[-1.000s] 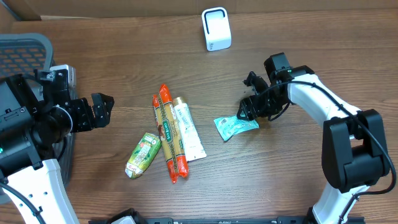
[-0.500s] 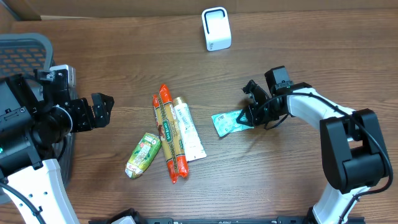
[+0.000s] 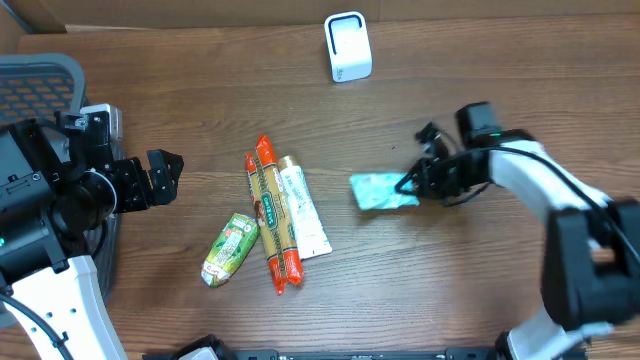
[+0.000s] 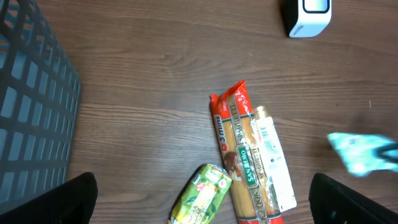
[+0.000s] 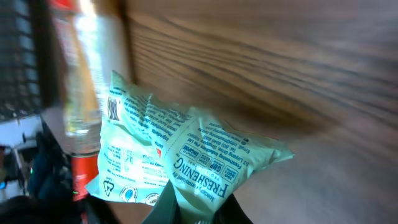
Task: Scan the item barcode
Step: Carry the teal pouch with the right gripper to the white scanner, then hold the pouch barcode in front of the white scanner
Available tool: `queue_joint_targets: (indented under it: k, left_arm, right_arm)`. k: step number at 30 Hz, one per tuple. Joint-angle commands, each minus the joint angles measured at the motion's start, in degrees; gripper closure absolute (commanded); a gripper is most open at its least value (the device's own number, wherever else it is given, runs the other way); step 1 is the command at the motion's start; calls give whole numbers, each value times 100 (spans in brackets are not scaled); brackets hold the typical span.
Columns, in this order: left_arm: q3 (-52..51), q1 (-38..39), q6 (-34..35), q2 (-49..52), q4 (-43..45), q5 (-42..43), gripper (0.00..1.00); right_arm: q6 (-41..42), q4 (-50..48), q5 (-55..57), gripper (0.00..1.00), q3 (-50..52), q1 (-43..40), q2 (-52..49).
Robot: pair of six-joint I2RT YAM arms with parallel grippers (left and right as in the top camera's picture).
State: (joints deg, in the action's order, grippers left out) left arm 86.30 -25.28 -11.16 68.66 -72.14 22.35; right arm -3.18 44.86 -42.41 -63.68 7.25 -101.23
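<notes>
A mint-green wipes packet (image 3: 381, 191) hangs just off the wooden table, right of centre, pinched at its right end by my right gripper (image 3: 410, 186), which is shut on it. In the right wrist view the packet (image 5: 180, 149) fills the middle, its printed side toward the camera and a small barcode (image 5: 113, 109) near its left edge; the fingertips (image 5: 168, 205) clamp its lower fold. The white scanner (image 3: 348, 46) stands at the back centre. My left gripper (image 3: 165, 175) hovers open at the far left, holding nothing.
A spaghetti pack (image 3: 270, 212), a white tube (image 3: 305, 210) and a green packet (image 3: 230, 248) lie together mid-table. A grey mesh basket (image 3: 40, 85) sits at the far left, also in the left wrist view as basket (image 4: 31, 112). A cardboard wall runs along the back edge.
My right gripper closed on the mint packet and drew back to the right, pulling the packet up off the table. The left arm stayed still.
</notes>
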Motion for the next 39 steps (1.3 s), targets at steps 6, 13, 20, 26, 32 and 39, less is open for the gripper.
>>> queue_joint_targets:
  k: [6, 13, 20, 26, 32, 39]
  left_arm:
    - [-2, -31, -129, 22, 17, 105, 1]
    - [-2, -31, -129, 24, 17, 105, 1]
    - [-2, -31, -129, 22, 17, 105, 0]
    - [-2, -31, -129, 22, 17, 105, 0]
    - [-2, -31, -129, 22, 17, 105, 1]
    - [-2, -31, -129, 22, 17, 105, 0]
  right_arm:
    - [380, 1029, 175, 96, -170, -531, 2579]
    - [452, 1504, 350, 96, -170, -588, 3274]
    - [1397, 1215, 2164, 96, -544, 48, 3101]
    - [1519, 1401, 4350, 97, -2157, 1134, 1810]
    - [46, -146, 7016, 96, -3128, 1759, 39]
    - [-3434, -3692, 7709, 96, -3128, 1788, -1228]
